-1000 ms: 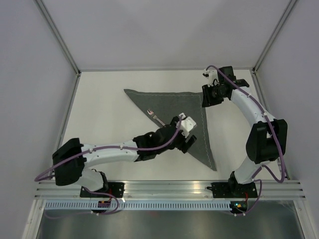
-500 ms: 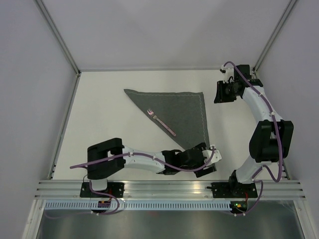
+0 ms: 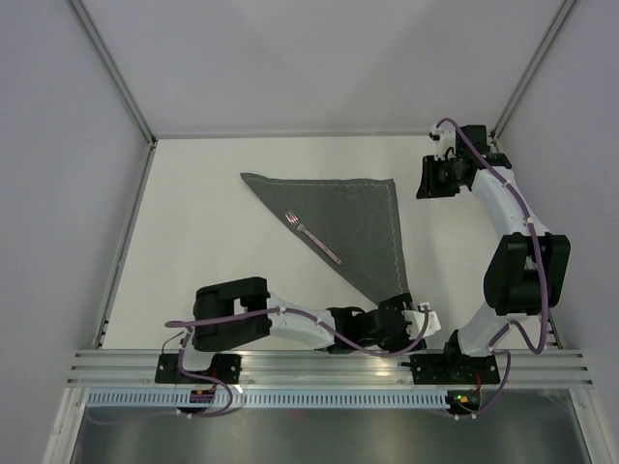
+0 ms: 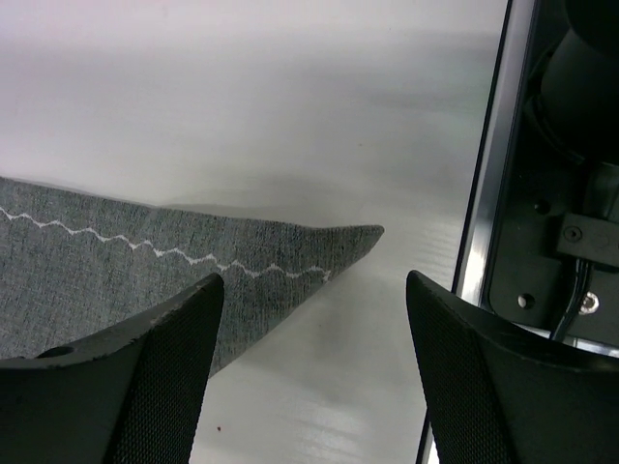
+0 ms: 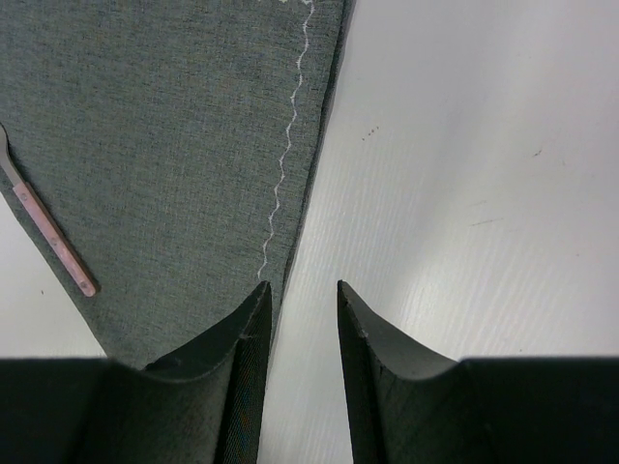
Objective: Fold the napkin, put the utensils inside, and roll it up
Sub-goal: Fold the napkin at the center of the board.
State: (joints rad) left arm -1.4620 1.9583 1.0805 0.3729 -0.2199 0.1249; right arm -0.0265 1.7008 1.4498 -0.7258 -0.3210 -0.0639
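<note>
The left gripper (image 3: 414, 322), jaws wide apart and empty, has swung down to the napkin's (image 3: 353, 213) near corner, lower right. The right gripper (image 3: 433, 180), slightly parted and empty, has retreated upper right. The fork (image 3: 312, 238) lies on the folded triangle, centre frame, so rolling looks next.

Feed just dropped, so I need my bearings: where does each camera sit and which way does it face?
Top external: above and behind the bases, looking down on table, napkin and fork; left arm and right arm show.
Left wrist: low over the table, facing the napkin's near corner and edge rail; its open fingers below.
Right wrist: looking down on the napkin's stitched hem and fork handle; its fingers below.
Shared: the napkin, in all three.
</note>
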